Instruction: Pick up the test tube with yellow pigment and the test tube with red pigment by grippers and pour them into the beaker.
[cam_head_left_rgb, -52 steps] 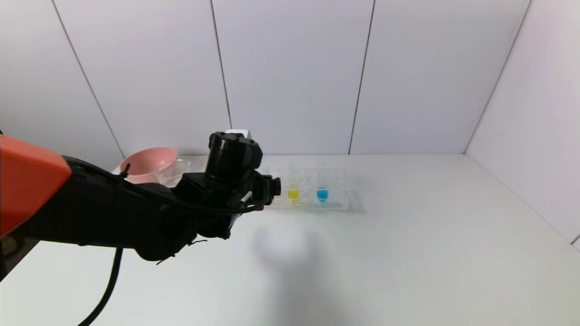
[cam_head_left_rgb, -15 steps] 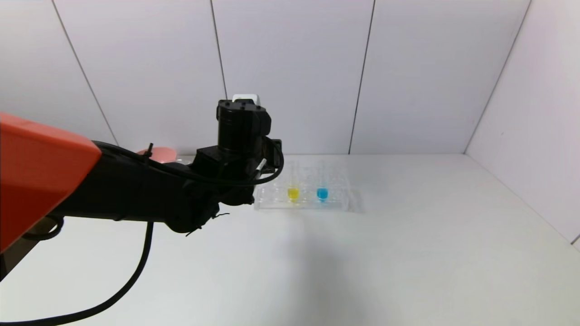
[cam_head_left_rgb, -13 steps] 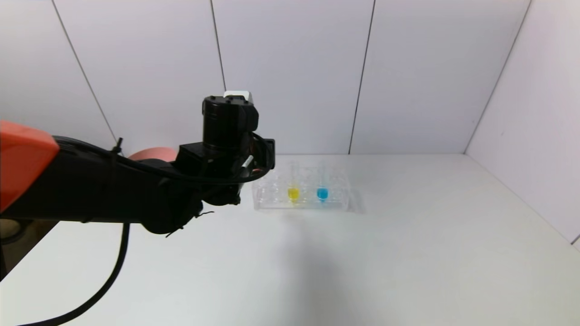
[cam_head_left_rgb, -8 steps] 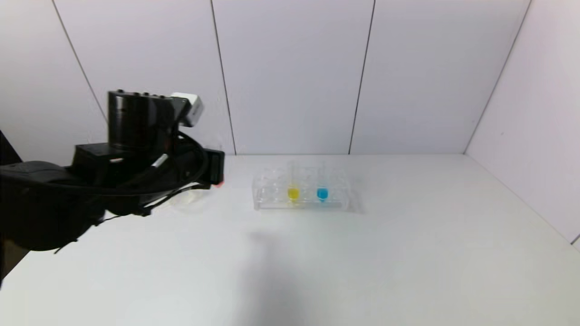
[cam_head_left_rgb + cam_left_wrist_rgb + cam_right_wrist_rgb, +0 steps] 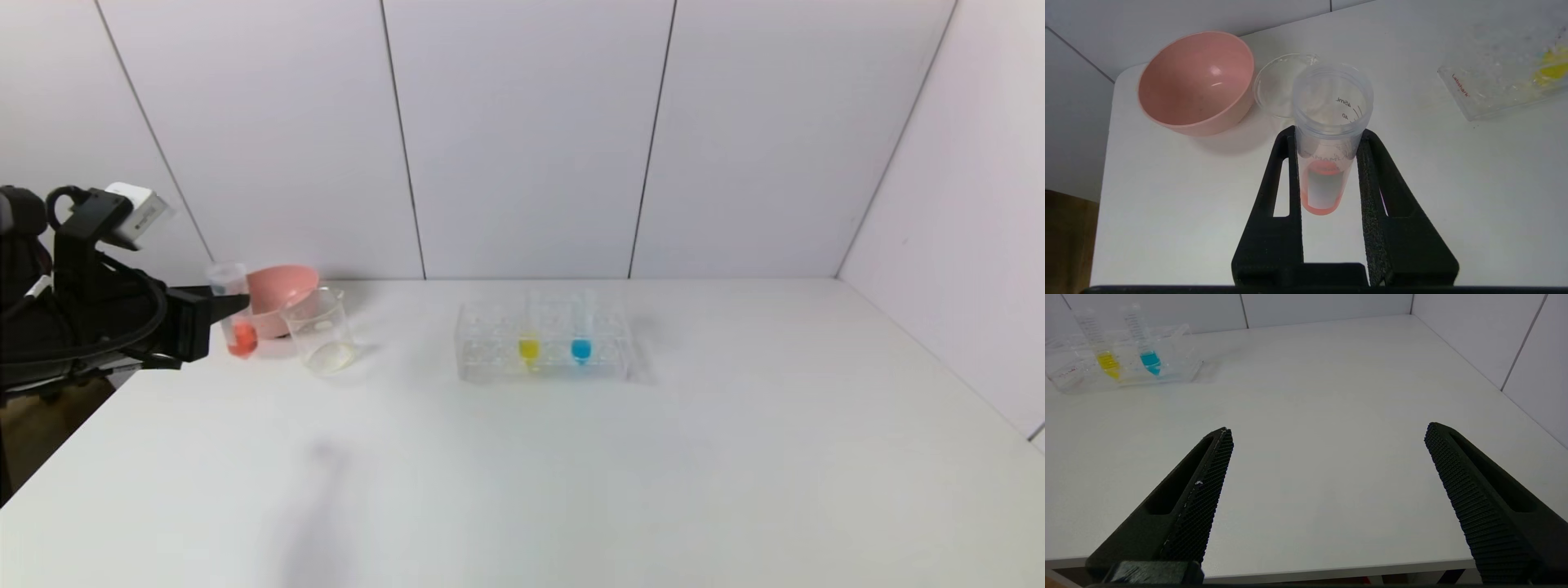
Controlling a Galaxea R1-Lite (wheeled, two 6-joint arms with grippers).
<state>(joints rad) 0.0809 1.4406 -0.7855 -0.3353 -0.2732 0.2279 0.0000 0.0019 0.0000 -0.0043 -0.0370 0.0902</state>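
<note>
My left gripper (image 5: 220, 306) is shut on the test tube with red pigment (image 5: 235, 314), held upright above the table's far left, just left of the beaker (image 5: 320, 331). In the left wrist view the tube (image 5: 1327, 163) sits between the black fingers (image 5: 1286, 179), with the beaker (image 5: 1278, 87) beyond it. The test tube with yellow pigment (image 5: 528, 335) stands in the clear rack (image 5: 490, 351); it also shows in the right wrist view (image 5: 1102, 351). My right gripper (image 5: 1327, 437) is open and empty above the table's near edge, out of the head view.
A pink bowl (image 5: 282, 294) stands behind the beaker, also in the left wrist view (image 5: 1196, 81). A tube with blue liquid (image 5: 580, 336) stands in the rack beside the yellow one. The white table (image 5: 653, 457) ends at walls behind and on the right.
My left arm has lifted the red tube out of the rack and swung left with it, from the rack's left end to beside the beaker. The right gripper shows no change.
</note>
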